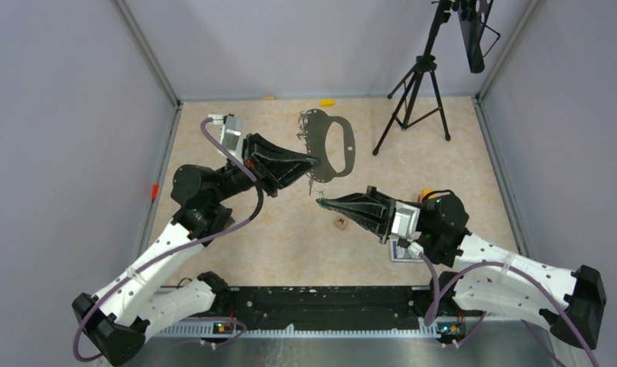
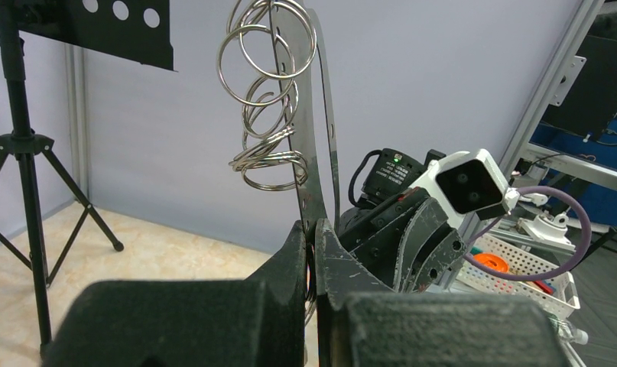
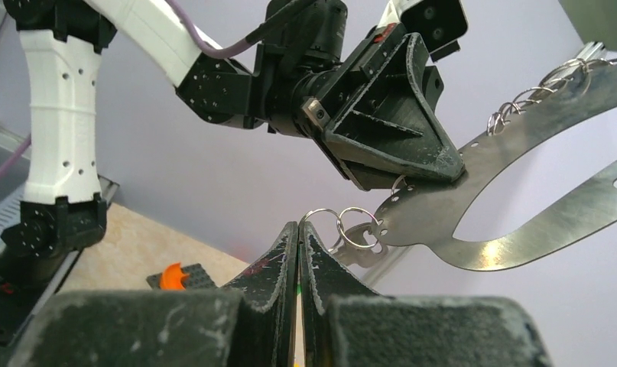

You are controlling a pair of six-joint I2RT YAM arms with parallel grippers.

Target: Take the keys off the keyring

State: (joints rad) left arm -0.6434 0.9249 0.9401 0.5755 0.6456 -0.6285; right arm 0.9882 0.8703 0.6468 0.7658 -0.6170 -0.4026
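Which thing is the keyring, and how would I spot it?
Look at the beige table, left of the black tripod standing at the back. The left gripper pinches the keyring, a big flat grey metal D-shaped loop. Nothing else nearby is a wide, thin plate with a big hole and little silver wire rings dangling along one edge.

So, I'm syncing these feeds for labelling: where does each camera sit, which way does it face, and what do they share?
Top external: above and behind the bases, looking down on the table; left arm and right arm show.
Left wrist: past its own shut left gripper, up the keyring toward the right arm.
Right wrist: past its own shut right gripper, up at the left gripper clamping the keyring.
All share the keyring.
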